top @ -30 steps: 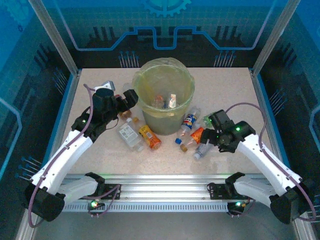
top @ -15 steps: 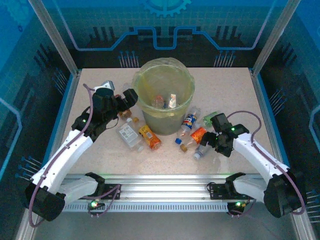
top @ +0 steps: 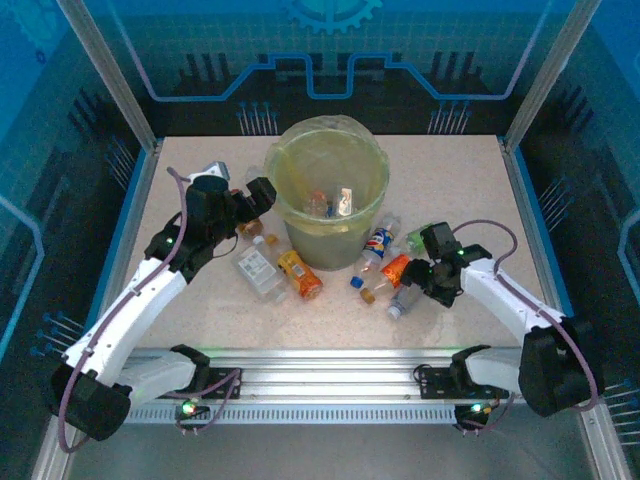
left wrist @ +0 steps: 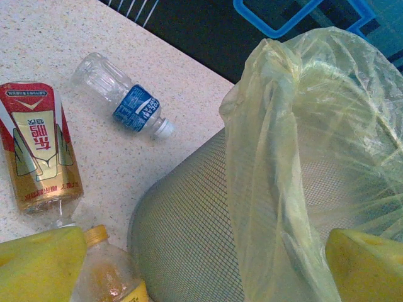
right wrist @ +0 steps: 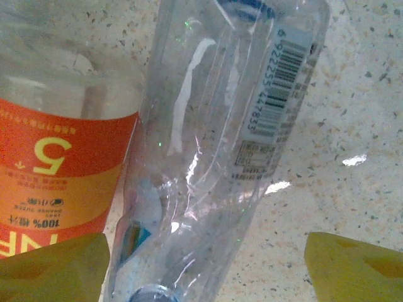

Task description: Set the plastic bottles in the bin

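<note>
1. Lying on its side on the speckled table (top: 450, 180), to the right of the bin, a clear bottle (right wrist: 214, 145) sits between the yellow fingers of the right gripper (top: 425, 285).
2. The right gripper's jaws stand apart on either side of it, and bare table shows between the bottle and one finger.
3. An orange-labelled bottle (right wrist: 56, 170) lies just beside the clear one.
4. The bin (top: 330, 250), a round yellow-green bucket, stands near the table's middle with a thin bag liner (left wrist: 283, 126) over its rim. Two small bottles (top: 330, 203) lie inside.
5. Near the bin's base lie a blue-red labelled bottle (top: 377, 243), an orange bottle (top: 300, 274) and a white-labelled bottle (top: 260, 272).
6. The left gripper (top: 255, 205) hovers at the bin's left side, jaws wide and holding nothing.
7. Beside it on the table lie a red-gold labelled bottle (left wrist: 41, 148) and a blue-labelled bottle (left wrist: 126, 104).
</note>
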{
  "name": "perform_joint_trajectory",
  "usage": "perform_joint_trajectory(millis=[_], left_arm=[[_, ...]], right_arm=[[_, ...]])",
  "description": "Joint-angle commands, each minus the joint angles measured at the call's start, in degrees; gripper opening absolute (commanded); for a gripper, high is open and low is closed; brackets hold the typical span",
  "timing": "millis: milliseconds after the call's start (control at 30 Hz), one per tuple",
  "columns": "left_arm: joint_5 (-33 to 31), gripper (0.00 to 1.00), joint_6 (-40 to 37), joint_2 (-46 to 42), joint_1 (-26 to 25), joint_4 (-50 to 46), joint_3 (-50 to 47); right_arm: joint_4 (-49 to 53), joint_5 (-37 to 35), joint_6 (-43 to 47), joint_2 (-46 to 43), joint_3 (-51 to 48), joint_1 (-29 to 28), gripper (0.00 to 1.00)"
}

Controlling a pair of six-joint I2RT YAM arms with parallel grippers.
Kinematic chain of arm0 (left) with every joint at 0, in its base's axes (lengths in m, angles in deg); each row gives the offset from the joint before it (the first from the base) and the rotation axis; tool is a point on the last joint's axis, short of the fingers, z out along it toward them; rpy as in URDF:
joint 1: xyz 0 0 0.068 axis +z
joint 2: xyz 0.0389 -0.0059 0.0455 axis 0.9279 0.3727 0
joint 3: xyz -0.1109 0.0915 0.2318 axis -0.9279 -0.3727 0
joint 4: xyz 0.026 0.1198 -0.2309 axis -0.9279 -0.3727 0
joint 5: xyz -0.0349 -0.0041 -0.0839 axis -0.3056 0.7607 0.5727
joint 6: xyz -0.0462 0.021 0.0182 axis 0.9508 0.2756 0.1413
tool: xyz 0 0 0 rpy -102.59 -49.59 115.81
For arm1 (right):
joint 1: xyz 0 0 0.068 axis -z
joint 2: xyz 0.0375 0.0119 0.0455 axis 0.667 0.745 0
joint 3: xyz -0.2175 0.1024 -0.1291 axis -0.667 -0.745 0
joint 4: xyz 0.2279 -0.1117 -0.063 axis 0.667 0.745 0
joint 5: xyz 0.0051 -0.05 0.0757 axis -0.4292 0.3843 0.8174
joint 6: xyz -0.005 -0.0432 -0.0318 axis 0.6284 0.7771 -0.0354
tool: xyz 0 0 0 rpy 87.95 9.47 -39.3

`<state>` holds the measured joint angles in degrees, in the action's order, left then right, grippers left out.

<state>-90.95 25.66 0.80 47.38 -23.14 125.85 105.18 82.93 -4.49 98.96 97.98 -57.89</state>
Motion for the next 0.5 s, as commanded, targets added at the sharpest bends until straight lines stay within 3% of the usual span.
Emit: perform_joint_trajectory(millis=[0, 67, 467], left_arm=[[0.34, 0.99, 0.36, 0.33, 0.54, 1.32, -0.51], [0.31, 0.99, 0.36, 0.44, 0.61, 1.19, -0.55], [0.35, 0.99, 0.64, 0.51, 0.6, 1.45, -0.81]], right_arm=[[-0.56, 0.43, 0.93, 0.58, -1.52, 1.76, 0.77], [-0.9, 0.57, 1.36, 0.58, -2.4, 2.87, 0.72], [-3.97, 2.37, 2.78, 0.97, -6.45, 7.0, 0.71]])
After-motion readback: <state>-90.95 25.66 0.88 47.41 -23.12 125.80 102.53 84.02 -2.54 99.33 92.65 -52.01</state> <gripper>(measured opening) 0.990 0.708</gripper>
